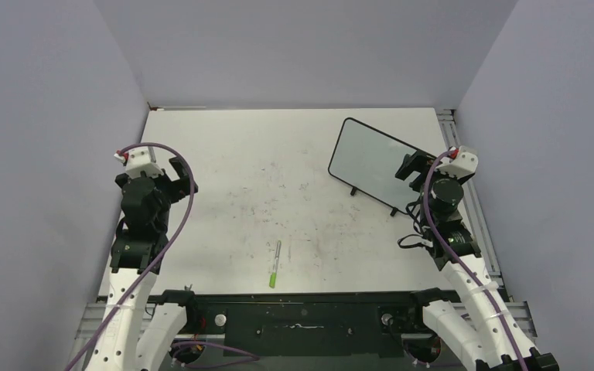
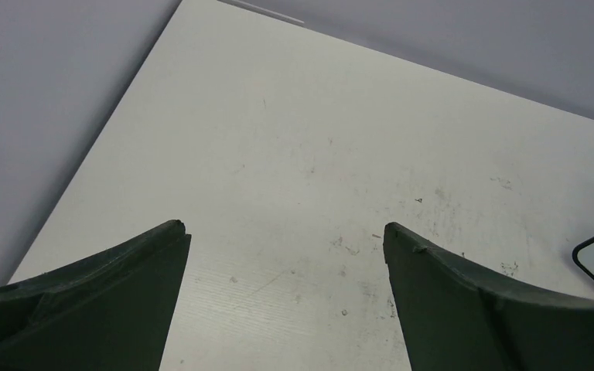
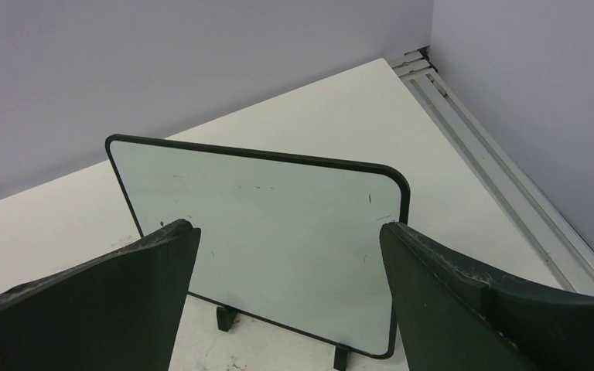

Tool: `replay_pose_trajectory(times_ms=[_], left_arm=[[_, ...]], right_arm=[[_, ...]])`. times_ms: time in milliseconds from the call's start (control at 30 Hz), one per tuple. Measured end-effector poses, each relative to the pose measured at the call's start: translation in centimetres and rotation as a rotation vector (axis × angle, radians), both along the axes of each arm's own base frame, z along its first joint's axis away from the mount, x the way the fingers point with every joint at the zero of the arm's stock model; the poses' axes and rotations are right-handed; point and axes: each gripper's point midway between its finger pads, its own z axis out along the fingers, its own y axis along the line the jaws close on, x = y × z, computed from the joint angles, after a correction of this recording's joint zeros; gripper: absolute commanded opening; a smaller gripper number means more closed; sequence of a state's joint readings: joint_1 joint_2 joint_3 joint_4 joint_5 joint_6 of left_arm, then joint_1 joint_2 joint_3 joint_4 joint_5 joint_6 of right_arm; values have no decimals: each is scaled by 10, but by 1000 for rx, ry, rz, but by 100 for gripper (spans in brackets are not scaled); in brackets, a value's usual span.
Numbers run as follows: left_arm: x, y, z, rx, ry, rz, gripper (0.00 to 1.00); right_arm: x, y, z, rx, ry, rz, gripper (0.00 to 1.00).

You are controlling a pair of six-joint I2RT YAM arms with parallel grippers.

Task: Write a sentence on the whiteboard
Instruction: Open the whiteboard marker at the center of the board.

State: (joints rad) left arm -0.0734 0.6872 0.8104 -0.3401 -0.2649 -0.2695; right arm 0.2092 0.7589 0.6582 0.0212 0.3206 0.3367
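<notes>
1. two arms rise from the near edge of the table [image 1: 240, 154], one at each side, each with a purple cable [image 1: 186, 193] looped along it.
2. one marker [image 1: 276, 263] lies flat on the table between the two arms, near the front edge. its body is pale and its nearer end is green. any label on it is too small to read. it is well apart from both grippers.
3. the left gripper [image 2: 285, 228] hangs over the left side of the table, its two dark fingers spread wide with only scuffed tabletop between them, grasping nothing.
4. the right gripper [image 3: 288, 226] hovers at the right side, fingers likewise released and spread wide, holding nothing.
5. one whiteboard [image 3: 278, 232] stands on the far right part of the table, just ahead of the right gripper and framed between its fingers in the wrist view. it is rectangular with rounded corners and a thin black frame, and it rests on two small black feet [image 3: 227, 318]. its glossy grey-white face is turned toward the right arm.
6. the board's face carries a few tiny dark specks, none of them readable as writing.
7. a metal rail [image 3: 495, 178] runs along the table's right edge, and plain grey walls [image 1: 294, 46] close in three sides.
</notes>
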Motion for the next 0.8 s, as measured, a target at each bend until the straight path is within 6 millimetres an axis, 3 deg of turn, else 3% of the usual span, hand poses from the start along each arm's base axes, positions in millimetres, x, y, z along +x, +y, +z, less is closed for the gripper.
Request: replay_pose_trajectory(times_ms=[367,500,600,700,800], left_arm=[[0,2,-9,-21,33,21,96],[-1,-11,-14,-32,44,-46,96],[-1,-39,-23,-43,79,-143,96],[-9,-92,-41,-44,154,-294,96],[-31,-145,-70,-24,275,-434,97]], right_arm=[[3,5,-3,7,10,21,90],[8,17,-5,10,26,84,93],[9,34,2,13,27,167,94],[7,58,14,11,21,276,94],[4,86,25,0,18,380,94]])
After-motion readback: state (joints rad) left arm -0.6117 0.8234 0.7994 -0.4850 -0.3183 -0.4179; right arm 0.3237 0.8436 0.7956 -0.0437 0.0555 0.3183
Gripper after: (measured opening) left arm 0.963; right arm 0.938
